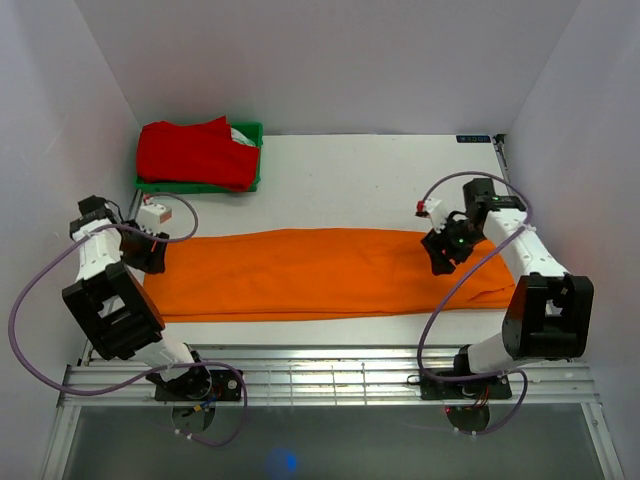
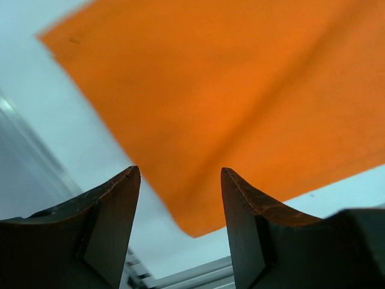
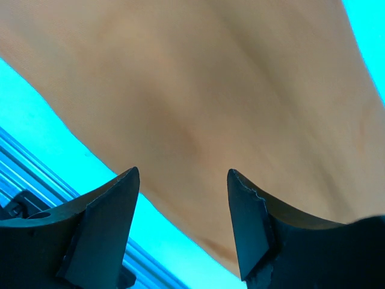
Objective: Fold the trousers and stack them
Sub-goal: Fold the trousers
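Observation:
Orange trousers lie flat across the white table, folded lengthwise into one long band. My left gripper is open and empty above their left end; in the left wrist view a corner of the orange cloth lies between the open jaws. My right gripper is open and empty above their right end; in the right wrist view the cloth looks pale tan and fills most of the frame, its edge running under the jaws.
A green bin at the back left holds red cloth and something white. A slatted metal rail runs along the near table edge. White walls enclose the table on three sides.

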Robot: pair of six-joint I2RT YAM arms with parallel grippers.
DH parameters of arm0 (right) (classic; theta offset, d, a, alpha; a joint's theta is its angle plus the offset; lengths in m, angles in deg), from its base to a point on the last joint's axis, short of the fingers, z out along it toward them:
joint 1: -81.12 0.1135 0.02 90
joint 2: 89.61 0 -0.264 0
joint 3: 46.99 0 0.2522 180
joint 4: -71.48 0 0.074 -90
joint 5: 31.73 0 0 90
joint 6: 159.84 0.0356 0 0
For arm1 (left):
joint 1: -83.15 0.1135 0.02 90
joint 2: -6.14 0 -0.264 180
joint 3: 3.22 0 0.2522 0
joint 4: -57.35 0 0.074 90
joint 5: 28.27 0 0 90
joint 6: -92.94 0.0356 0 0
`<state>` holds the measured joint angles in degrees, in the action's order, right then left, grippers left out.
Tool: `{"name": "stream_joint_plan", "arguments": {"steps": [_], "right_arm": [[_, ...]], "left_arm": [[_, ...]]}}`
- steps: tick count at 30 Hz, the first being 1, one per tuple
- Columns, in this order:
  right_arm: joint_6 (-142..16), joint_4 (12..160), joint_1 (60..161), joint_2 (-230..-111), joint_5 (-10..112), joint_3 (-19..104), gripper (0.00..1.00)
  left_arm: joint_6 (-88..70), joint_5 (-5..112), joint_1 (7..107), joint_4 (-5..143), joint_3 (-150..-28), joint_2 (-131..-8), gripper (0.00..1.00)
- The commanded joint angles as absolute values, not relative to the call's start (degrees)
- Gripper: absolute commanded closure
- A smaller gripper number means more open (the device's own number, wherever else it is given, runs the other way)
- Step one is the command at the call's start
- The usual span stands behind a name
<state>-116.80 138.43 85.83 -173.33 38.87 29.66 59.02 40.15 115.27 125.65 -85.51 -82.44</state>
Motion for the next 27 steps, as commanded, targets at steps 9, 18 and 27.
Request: {"name": "stream_joint_plan", "arguments": {"steps": [9,18,27], "right_arm": [[-124.33,140.63,67.07,-179.16,47.09,25.75,0.36],[-124.68,140.42,66.18,-185.77,43.7,27.66,0.4],[-119.79,147.04,70.39,-186.81,24.16,54.03,0.37]], "left_arm": [[54.36,41.95,114.97,120.07,-78.93,-92.46,0.39],[57.24,41.55,115.84,121.36,-90.62,-99.35,0.43],[62.47,12.45,101.13,133.96,-105.75,-90.81,0.22]]}}
